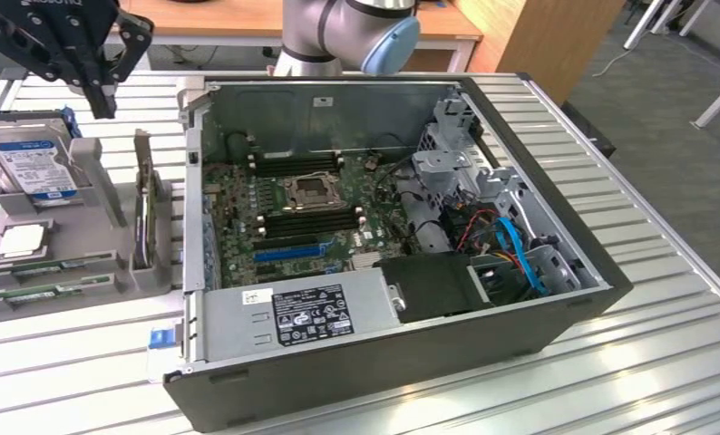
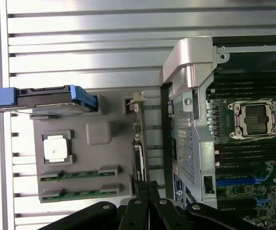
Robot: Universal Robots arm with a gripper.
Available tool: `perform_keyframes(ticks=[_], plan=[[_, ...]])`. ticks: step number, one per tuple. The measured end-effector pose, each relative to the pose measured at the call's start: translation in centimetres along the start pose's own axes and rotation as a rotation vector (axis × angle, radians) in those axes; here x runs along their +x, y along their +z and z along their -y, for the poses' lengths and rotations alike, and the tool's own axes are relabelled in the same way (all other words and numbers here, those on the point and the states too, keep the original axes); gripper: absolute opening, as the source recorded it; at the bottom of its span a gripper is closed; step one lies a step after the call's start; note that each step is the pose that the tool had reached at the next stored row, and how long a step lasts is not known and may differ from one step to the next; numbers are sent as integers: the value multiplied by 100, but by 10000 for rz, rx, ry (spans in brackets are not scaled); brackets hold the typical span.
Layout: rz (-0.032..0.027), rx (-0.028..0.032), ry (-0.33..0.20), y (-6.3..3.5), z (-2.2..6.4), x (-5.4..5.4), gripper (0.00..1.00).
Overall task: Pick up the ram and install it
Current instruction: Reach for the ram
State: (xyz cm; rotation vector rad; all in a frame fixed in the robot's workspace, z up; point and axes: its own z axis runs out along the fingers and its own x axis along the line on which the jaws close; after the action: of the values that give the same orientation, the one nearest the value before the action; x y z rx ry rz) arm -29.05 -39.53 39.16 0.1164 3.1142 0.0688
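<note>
Hovering gripper [image 1: 103, 111] near grey tray [image 2: 116, 153], fingers [image 2: 140, 190] pressed together (wrist view's close look), ram [image 2: 80, 193] lying in tray.

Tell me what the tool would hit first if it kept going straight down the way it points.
Probably the upright card standing at the tray's edge, or the tray right beside it; height is hard to judge. The ram sticks lie off to the side of that line.
</note>
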Motion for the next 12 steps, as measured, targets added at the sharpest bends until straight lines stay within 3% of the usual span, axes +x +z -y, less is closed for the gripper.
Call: perform_keyframes(ticks=[12], plan=[[-2,0,1,-2,13,282,14]])
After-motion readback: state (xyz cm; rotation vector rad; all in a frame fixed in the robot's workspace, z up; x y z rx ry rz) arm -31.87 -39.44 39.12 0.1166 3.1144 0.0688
